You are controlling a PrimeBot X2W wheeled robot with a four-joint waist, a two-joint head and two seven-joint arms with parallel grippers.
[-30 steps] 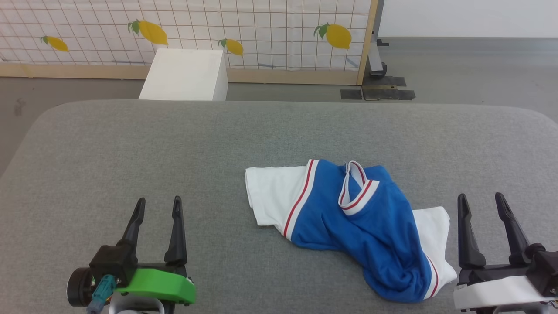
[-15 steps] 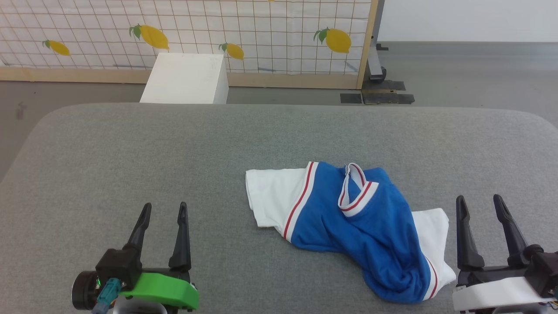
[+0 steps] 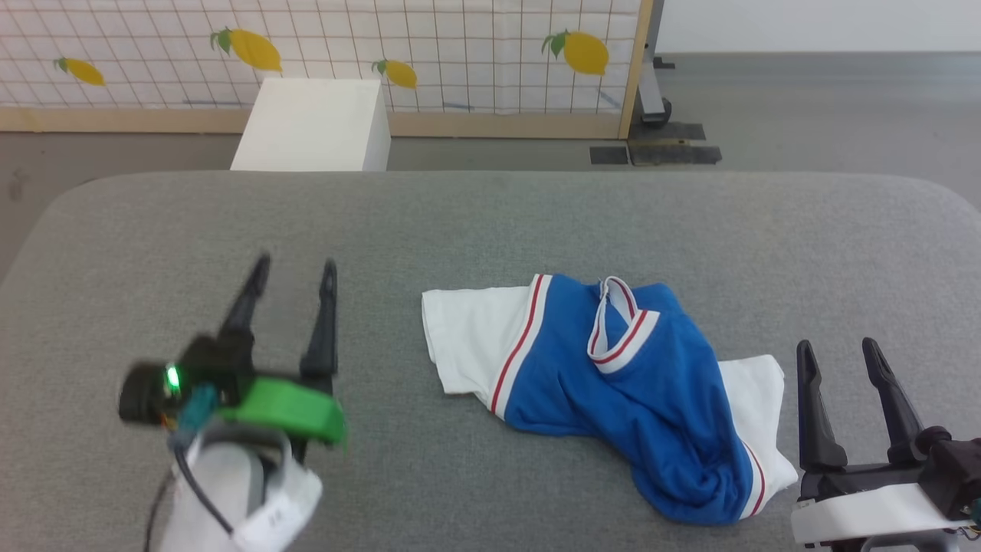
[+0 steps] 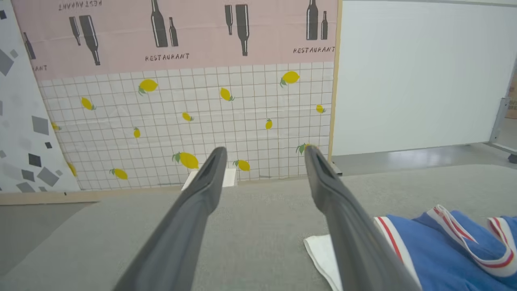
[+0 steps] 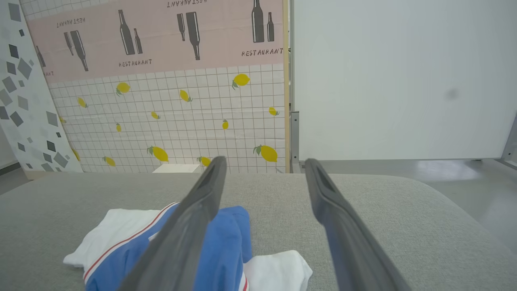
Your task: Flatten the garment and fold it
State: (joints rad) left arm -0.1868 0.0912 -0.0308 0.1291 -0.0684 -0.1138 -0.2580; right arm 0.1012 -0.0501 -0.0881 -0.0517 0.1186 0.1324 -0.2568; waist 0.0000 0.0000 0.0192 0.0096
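- Left claw (image 3: 296,268) is seen at the left of the grey surface (image 3: 475,222), blurred in the head view. Its two dark fingers (image 3: 325,314) are held apart with nothing between them. It stands apart from the cloth, and its height above the surface cannot be told.
- To its right, the garment (image 3: 613,399) is found lying crumpled on the middle-right of the surface. A white sleeve (image 3: 467,341) is spread flat toward the left claw, and the striped collar (image 3: 617,330) is turned up on the blue body. The lower blue part is bunched into a heap (image 3: 690,483) near the front edge, with the other white sleeve (image 3: 755,399) partly tucked beneath.
- At the far right, the right claw (image 3: 836,345) is held parted and empty, just beside the bunched end and not touching it.
- Flattening is judged to be only at its start: no cloth is gripped, and little beyond the left sleeve is laid flat.
- For the next move, a grip on each side of the cloth would be called for, likely the sleeve edge or shoulder by the left claw and the heap by the right. The body could then be drawn out flat before any fold is made.
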